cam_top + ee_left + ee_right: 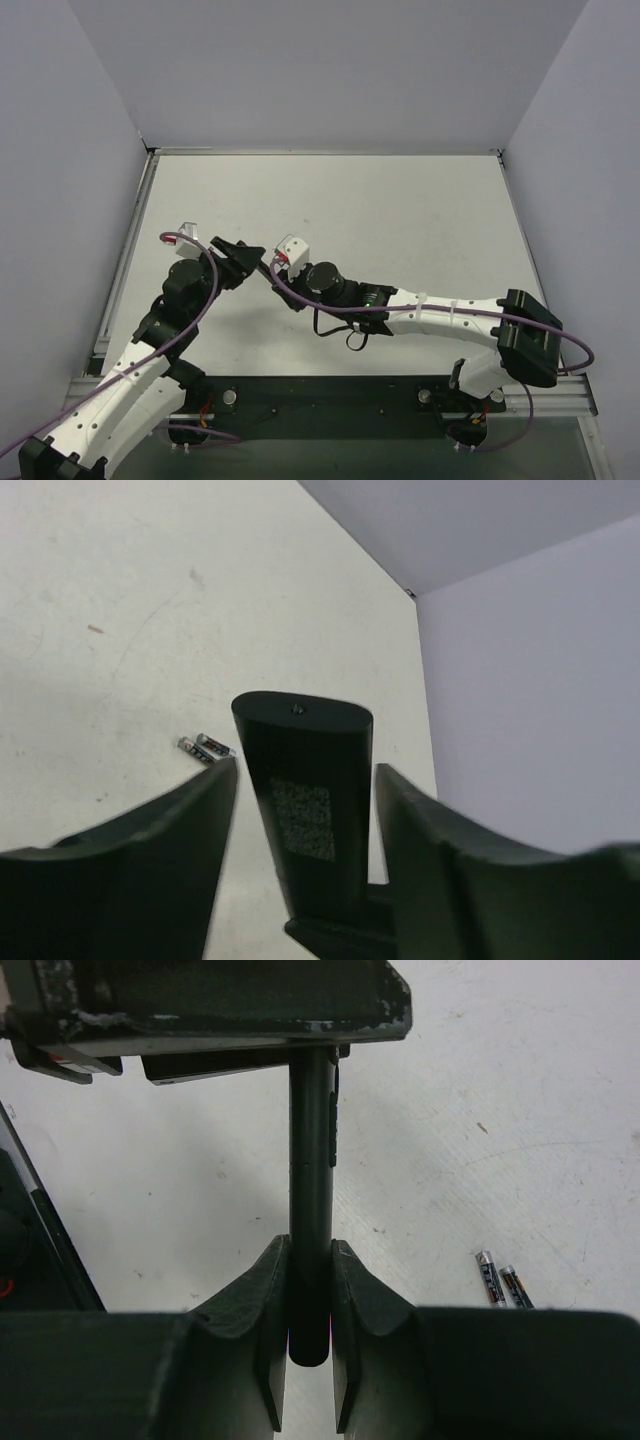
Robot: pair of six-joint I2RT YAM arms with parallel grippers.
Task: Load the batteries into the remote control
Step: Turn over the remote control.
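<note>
Between both claws, the smooth black remote control (pixel 311 1190): right claw (pixel 310 1345) pinching it, left claw (pixel 305 810) spread.

The top view looks down from behind the arms across the whole table (pixel 400 200). Both wrist views sit close, sharing the remote control (pixel 305 810) and probably the same batteries (pixel 503 1282).

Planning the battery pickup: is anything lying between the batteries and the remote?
Nothing visible. The batteries lie side by side on bare table, apart from the remote, which the right gripper clamps.
</note>
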